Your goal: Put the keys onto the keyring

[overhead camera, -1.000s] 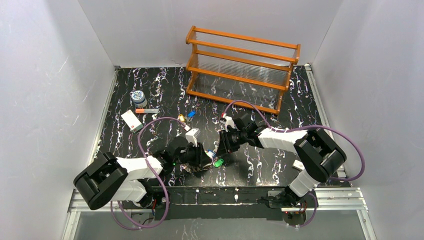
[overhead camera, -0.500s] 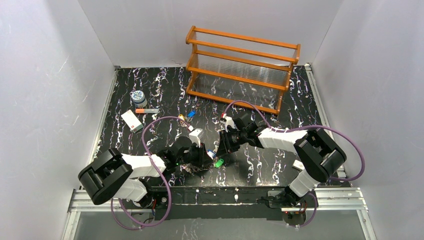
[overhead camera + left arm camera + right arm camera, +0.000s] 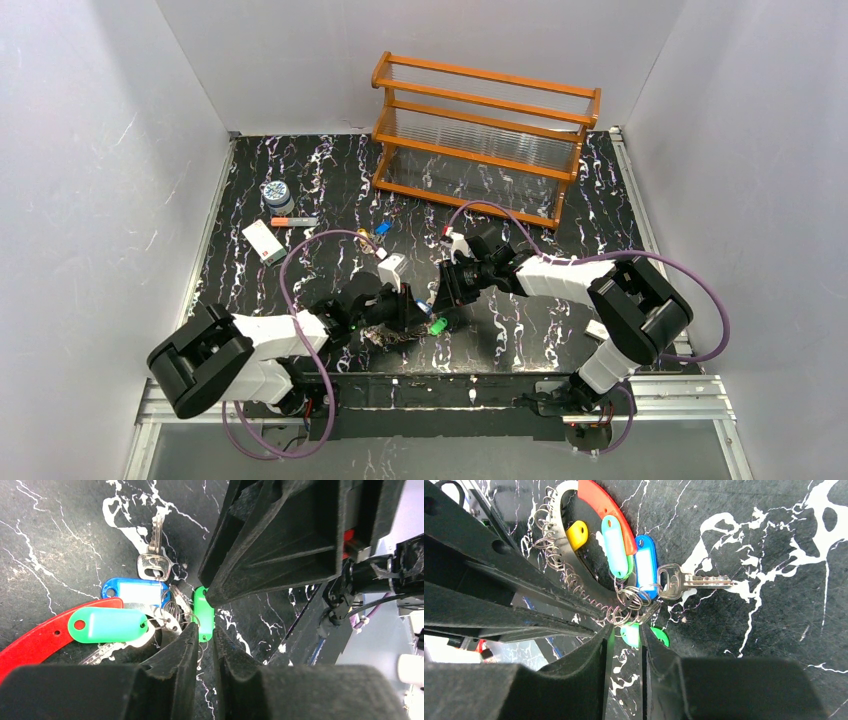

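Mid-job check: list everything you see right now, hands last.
rack: one, orange wood, far side of the table.
jar: one, blue-white, far left.
stick: one, orange-tipped, beside jar.
card: one, white, nearer than stick.
loose key: one, blue tag, before rack.
keyring: one, silvery with red piece, centre.
By it: blue tag, yellow tag, green-blue tag, bare key.
green tag: one, between the hands.
left hand: black, nearly shut by green tag.
right hand: black, partly open by pale tag.
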### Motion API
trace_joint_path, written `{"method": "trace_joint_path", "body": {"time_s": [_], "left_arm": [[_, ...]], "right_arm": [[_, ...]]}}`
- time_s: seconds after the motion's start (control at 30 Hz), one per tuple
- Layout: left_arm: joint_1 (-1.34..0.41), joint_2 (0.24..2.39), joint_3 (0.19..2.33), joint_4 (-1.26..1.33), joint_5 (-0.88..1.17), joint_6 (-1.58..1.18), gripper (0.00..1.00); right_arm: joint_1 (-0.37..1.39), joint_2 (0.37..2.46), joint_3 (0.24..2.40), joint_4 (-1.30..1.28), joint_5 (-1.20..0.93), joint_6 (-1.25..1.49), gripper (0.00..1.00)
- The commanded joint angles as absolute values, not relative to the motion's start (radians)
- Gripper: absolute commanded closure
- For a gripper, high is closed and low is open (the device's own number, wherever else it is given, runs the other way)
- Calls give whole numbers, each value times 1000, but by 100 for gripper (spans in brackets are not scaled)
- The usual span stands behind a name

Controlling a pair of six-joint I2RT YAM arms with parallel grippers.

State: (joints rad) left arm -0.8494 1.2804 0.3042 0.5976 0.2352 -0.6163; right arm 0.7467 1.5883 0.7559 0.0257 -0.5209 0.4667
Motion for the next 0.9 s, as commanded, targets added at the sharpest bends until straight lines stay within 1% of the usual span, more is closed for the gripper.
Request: {"method": "trace_joint_path", "body": {"time_s": [0.0,0.27,0.33,0.37,0.47,0.53,0.67,0.73,0.87], "left_arm": [[-854,1227,302,602,215,-605,83],[-854,1211,284,556,190,-593,78],[-855,1199,287,524,174,-577,75],[-855,1192,293,504,167,-565,74],[-854,1160,310,442,140,-531,71],[-854,1140,316,405,118,-512,69],[-854,1099,327,355,91,-482,67],[-854,1078,326,342,74,-473,66],[-854,1035,316,323,51,-462,65]], "right_arm": [[743,1556,771,54,-515,454,67],[743,1599,779,49,-586,473,67],[744,1612,776,48,-603,501,64],[743,1619,772,50,-614,526,61],[743,1634,739,111,-656,603,55],[743,1651,717,169,-691,665,54],[744,1706,697,251,-720,758,57],[743,1730,705,257,-722,773,61],[743,1743,726,252,-715,774,63]]}}
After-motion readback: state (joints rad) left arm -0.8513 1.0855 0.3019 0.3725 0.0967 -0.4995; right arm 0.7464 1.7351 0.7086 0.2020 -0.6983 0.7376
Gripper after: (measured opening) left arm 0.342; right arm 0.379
